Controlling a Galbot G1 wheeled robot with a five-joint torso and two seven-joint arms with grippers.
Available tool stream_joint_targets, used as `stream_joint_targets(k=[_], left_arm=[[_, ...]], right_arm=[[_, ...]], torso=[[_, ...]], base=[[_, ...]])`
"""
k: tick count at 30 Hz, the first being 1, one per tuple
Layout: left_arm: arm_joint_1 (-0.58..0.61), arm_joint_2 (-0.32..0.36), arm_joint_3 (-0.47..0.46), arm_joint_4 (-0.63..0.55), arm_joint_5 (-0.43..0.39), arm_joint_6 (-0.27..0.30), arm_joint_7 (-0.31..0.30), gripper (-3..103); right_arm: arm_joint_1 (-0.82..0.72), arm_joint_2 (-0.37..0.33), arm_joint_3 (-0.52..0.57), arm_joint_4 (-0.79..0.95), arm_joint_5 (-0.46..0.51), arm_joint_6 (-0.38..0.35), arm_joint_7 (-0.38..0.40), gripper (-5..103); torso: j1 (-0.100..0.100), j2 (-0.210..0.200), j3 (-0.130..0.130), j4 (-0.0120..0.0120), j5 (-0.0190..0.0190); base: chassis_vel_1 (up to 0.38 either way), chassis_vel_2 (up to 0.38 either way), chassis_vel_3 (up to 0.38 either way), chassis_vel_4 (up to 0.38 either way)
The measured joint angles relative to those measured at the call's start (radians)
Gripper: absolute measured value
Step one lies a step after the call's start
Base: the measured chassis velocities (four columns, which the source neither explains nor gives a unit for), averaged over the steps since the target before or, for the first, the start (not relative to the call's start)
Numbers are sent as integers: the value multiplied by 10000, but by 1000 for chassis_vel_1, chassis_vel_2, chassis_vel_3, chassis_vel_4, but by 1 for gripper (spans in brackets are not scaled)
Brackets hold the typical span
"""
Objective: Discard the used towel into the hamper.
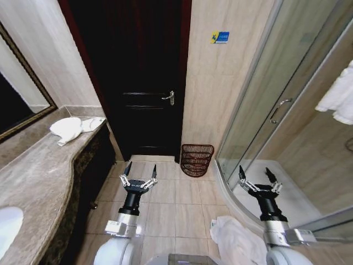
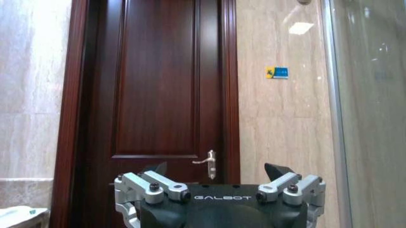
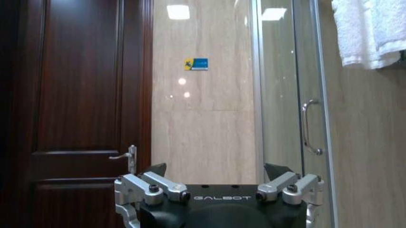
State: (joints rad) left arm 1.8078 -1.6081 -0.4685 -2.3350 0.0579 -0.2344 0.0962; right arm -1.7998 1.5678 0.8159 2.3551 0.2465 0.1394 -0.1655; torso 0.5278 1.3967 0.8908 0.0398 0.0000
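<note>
Both end effectors, left [image 1: 140, 170] and right [image 1: 257, 173], open and empty above floor; hamper [image 1: 196, 159] by door, apparently empty.

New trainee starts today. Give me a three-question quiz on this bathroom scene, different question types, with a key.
1. True or false: the hamper stands on the floor against the wall, between the dark door and the glass shower enclosure.
2. Multiple choice: the left end effector is A) open and empty, B) shut on a towel, C) inside the hamper.
3. Fill in: a crumpled white towel lies on the marble ____; another white towel lies on the floor near the right end effector.

Key: 1 true; 2 A; 3 counter.
</note>
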Motion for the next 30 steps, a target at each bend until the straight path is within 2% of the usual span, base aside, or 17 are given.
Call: stream_joint_targets(k=[9,12,16,18,30], left_arm=[[-6,0,-5,4,-143,-3,-13,100],[-16,-1,-7,4,-154,-2,-9,100],[-17,0,-8,4,-157,70,-75,100],[-16,0,-4,3,-169,123,-123,100],[-9,0,28,-6,-174,147,-167,100]], right_arm=[[65,7,-60,-104,5,164,-6,100],[228,-8,-163,-245,-7,482,417,100],[260,-19,-163,-265,-5,552,535,100],[267,-19,-160,-305,-5,626,558,100],[248,-15,-153,-315,-59,660,634,100]], torso=[[4,0,1,-1,-2],[9,-2,3,3,6],[18,-5,6,3,1],[13,-4,4,-3,-1],[0,1,0,0,0]], base=[[-150,143,159,-145],[-171,180,166,-181],[-138,147,137,-113],[-17,27,26,-15],[45,-6,0,41]])
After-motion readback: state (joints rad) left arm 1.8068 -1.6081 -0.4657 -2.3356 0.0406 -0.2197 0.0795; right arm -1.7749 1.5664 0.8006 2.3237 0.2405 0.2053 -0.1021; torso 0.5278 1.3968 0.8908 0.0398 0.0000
